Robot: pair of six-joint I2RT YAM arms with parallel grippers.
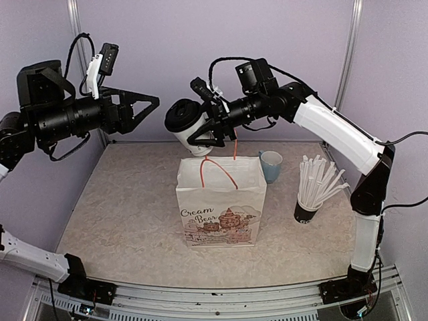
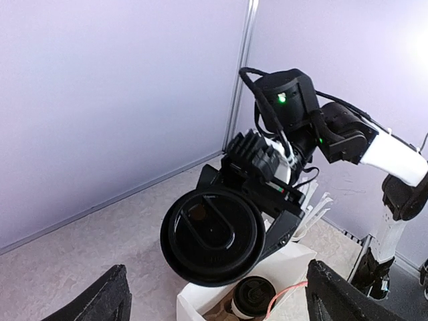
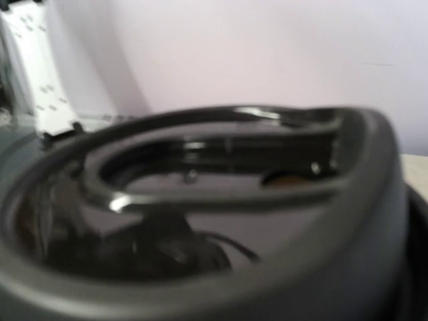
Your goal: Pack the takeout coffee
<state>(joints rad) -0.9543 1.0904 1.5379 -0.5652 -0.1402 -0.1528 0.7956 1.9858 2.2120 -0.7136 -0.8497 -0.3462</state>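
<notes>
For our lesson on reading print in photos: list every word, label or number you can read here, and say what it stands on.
"Cream Bear": front of the paper bag.
White marks low on the dark straw cup: too small to read.
Raised marks on the black lid of the coffee cup: too blurred to read.

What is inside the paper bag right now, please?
A takeout coffee cup sits inside the paper bag, mainly its black lid showing. The bag's bottom is hidden by its walls.

High rear top view; left wrist toward the shared cup (image 1: 182, 134); right wrist close on its lid (image 3: 214, 221).
</notes>
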